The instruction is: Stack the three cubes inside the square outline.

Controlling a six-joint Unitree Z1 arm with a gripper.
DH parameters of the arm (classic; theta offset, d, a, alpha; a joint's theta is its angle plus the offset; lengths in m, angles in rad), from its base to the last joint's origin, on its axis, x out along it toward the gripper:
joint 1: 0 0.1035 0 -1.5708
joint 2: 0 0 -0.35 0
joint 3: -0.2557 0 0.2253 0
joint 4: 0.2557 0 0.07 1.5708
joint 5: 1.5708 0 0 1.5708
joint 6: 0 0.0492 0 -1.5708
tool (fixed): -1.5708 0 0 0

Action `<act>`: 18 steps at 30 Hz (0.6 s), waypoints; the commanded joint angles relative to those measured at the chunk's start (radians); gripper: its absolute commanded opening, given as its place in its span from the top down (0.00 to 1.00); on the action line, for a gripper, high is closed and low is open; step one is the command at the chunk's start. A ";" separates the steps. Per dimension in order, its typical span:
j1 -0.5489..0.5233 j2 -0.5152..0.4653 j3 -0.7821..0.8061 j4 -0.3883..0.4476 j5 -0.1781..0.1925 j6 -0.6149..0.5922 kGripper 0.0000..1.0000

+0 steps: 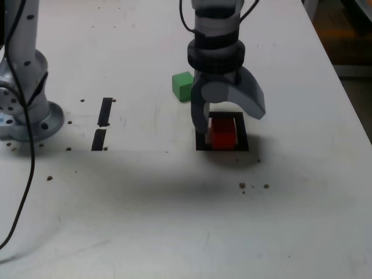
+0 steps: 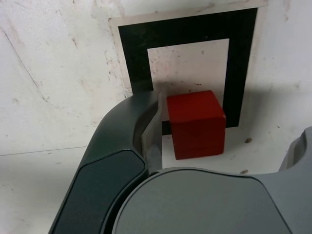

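Both jaws of your tool (image 1: 224, 125) stand wide apart, straddling the red cube (image 2: 196, 124) without gripping it, the cube sitting upright and square on the desk (image 1: 290, 221), overlapping one taped edge of the square outline (image 2: 239, 68), the green cube (image 1: 182, 85) lying just behind.

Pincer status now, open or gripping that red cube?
Pincer: open, jaws straddling the red cube at the square outline, with a visible gap on one side; holding nothing.
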 commanded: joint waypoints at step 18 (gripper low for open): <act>-0.012 0.030 0.035 -0.058 -0.036 0.001 0.38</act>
